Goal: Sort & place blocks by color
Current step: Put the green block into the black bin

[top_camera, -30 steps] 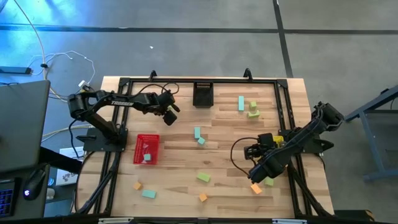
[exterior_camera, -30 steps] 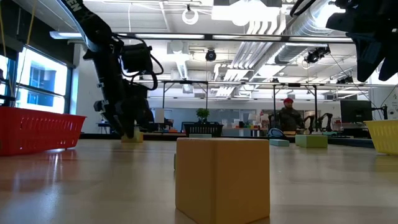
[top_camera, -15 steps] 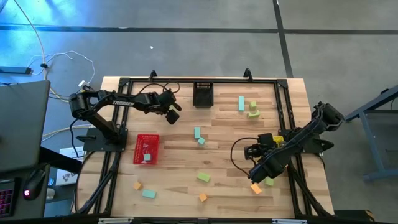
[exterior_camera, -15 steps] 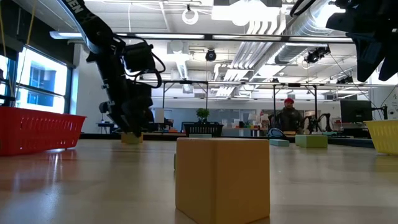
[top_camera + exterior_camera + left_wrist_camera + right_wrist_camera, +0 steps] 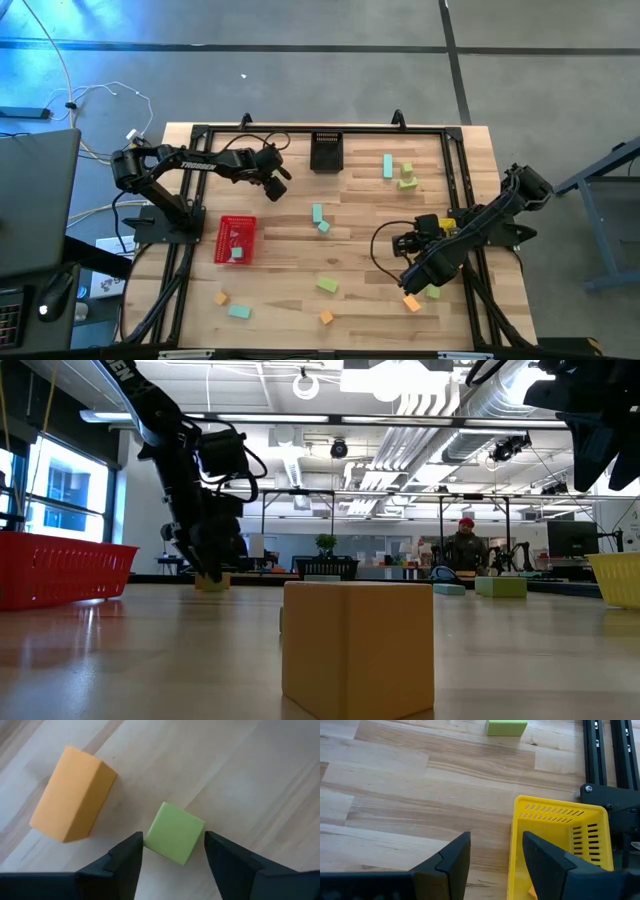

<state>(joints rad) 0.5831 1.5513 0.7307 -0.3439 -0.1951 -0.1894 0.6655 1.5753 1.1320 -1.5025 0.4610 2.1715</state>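
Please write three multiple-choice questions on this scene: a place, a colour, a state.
1. The red mesh bin stands on whose side?
A. left arm's
B. right arm's
C. neither, far edge
2. What colour is the bar-shaped block beside the lime green cube at the left gripper?
A. teal
B. orange
C. red
3. The right gripper is:
A. shut on a block
B. open, empty
C. shut, empty
Answers:
1 A: it sits by that arm's base.
2 B: the left wrist view shows it.
3 B: its fingers stand apart, gripping nothing.
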